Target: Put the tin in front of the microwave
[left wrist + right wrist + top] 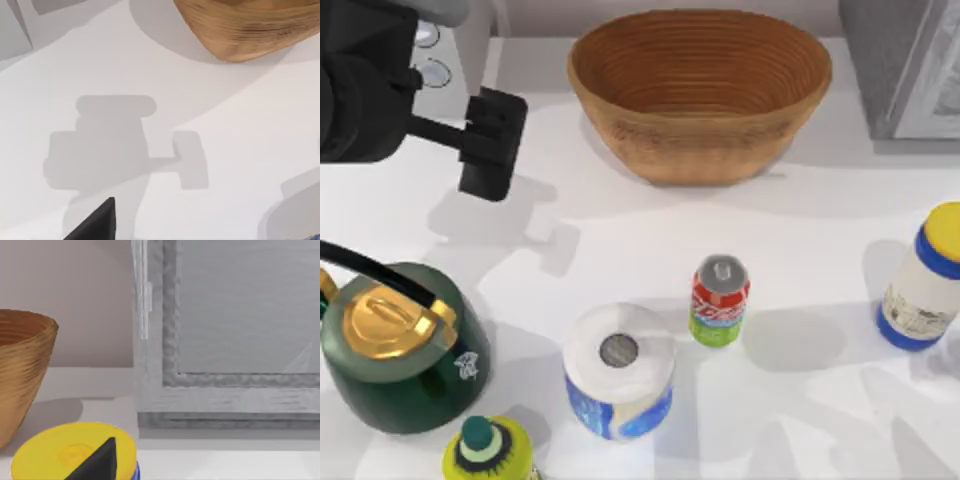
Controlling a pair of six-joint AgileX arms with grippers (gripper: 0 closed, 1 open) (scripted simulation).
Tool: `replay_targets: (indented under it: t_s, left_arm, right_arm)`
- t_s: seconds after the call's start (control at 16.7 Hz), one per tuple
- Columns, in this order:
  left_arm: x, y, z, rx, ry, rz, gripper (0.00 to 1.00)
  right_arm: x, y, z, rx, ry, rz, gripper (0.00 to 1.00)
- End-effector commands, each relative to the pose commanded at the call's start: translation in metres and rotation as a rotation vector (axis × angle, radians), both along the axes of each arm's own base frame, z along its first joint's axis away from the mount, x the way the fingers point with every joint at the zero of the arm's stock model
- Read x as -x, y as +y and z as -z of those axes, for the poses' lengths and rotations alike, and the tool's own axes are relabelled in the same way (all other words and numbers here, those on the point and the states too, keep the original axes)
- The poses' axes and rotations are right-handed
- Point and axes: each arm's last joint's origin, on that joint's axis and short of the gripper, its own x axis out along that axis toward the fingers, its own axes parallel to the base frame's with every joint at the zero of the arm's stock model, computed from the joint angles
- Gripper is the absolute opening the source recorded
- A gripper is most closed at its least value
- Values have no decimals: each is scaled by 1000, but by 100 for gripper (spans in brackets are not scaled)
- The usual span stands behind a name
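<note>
Red-and-green tin [719, 300] stands upright on the white table [800, 230], lid up, long axis vertical, near the middle of the table toward the near edge. It sits just beside the paper roll [619, 371], apart from it by a narrow gap, with the white bottle [923, 285] well off to the right and the wooden bowl [700, 90] behind it. Microwave [445, 50] is at the far left corner, two dials showing past the arm. Left end effector [492, 143] hangs over the table just in front of the microwave, well apart from the tin; the tin lies to its right and nearer the front edge. I cannot tell from any view whether its fingers are parted or together; the left wrist view gives bare table, its own shadow and one dark fingertip [97, 222]. It carries nothing visible. Right arm appears parked near the bottle's yellow cap [75, 452], facing the darker box [225, 330]. Judgement: the left arm must travel right and forward, then descend for a side grasp; the roll crowds the tin's left side.
</note>
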Motion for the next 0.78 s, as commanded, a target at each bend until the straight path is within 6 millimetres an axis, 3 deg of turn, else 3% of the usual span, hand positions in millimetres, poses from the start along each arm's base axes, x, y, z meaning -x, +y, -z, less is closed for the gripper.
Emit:
replay_targets:
  t_s: [0.18, 0.36, 0.6, 0.78]
  left_arm:
    - [-41, -53, -2, -88, 173, 99, 100]
    - [-71, -112, 15, -190, 330, 191, 100]
    - [-88, -183, 56, -328, 500, 290, 100]
    - [-89, -220, 88, -414, 589, 340, 100]
  right_arm:
    - [0, 0, 0, 0, 0, 0, 100]
    - [0, 0, 0, 0, 0, 0, 100]
    - [0, 0, 0, 0, 0, 0, 100]
    - [0, 0, 0, 0, 0, 0, 100]
